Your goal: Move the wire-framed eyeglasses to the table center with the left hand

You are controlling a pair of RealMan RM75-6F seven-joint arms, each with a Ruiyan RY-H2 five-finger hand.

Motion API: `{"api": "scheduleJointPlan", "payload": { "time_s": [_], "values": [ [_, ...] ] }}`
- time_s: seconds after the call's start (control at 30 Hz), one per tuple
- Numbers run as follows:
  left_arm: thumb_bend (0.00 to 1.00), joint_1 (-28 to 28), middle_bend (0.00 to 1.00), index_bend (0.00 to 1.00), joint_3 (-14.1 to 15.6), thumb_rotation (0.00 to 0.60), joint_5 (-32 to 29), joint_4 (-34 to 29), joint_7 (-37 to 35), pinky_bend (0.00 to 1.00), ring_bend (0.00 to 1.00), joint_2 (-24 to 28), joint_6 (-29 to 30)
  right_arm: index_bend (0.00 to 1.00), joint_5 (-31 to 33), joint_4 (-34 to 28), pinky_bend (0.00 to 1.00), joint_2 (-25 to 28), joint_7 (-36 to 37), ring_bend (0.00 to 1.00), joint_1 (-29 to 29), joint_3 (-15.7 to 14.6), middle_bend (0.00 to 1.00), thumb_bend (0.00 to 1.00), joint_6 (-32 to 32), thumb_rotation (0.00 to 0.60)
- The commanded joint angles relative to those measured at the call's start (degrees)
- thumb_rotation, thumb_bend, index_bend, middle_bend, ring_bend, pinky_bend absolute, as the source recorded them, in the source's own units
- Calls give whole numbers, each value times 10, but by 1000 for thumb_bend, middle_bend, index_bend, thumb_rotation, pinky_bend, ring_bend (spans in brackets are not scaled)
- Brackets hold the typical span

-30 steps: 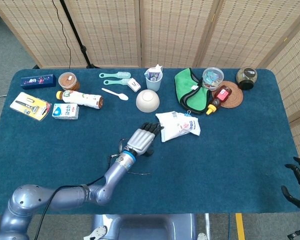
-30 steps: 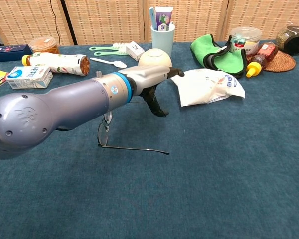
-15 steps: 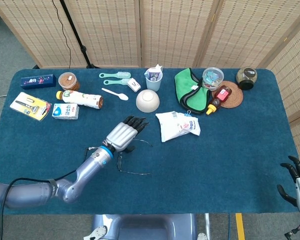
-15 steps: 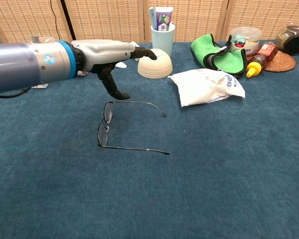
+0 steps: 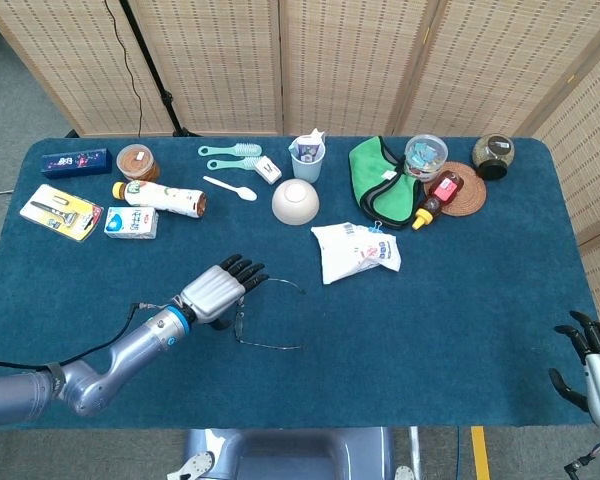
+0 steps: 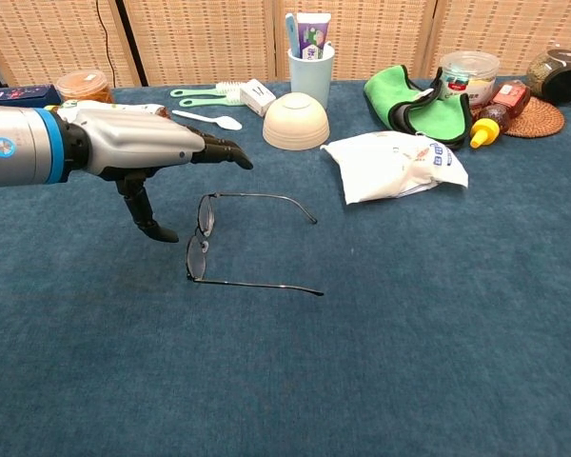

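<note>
Eyeglasses (image 6: pixel 206 238) lie mid-table, temples unfolded: light, thin, bendy wire. Left hand (image 6: pixel 138 152) hovers empty, fingers extended; pinch near the bridge, gently.

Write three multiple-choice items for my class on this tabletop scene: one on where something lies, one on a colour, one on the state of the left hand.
1. Where do the eyeglasses lie?
A. inside the bowl
B. on the table cloth beside the left hand
C. on the woven mat

2. What colour is the folded cloth near the back of the table?
A. green
B. red
C. white

3. What is the left hand doing?
A. gripping the eyeglasses
B. holding the spoon
C. holding nothing, fingers stretched out

Answers: 1 B, the frame rests flat on the blue cloth just right of the hand. 2 A, it is bright green with dark trim. 3 C, the fingers are apart and clear of the frame.
</note>
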Motion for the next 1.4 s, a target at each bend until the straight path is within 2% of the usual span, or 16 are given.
{"api": "scheduleJointPlan", "payload": {
  "time_s": [0.03, 0.73, 0.97, 1.4],
  "values": [
    [198, 0, 0, 37, 5, 559, -3, 7, 4, 0, 0, -5, -4, 290, 1, -1, 239, 1, -1, 190, -2, 0, 156, 304, 1, 600],
    [198, -16, 0, 17, 0, 559, -67, 67, 31, 0, 0, -57, -11, 289, 8, -5, 239, 5, -8, 190, -7, 0, 156, 305, 5, 600],
    [198, -34, 0, 19, -8, 558, -99, 113, 34, 0, 0, -90, -31, 289, 13, -10, 239, 7, -14, 190, -8, 0, 155, 304, 3, 600],
    [200, -65, 0, 131, -15, 559, -135, 145, 39, 0, 0, -122, -53, 288, 21, -12, 239, 9, -15, 190, -11, 1, 151, 305, 2, 600]
  ]
}}
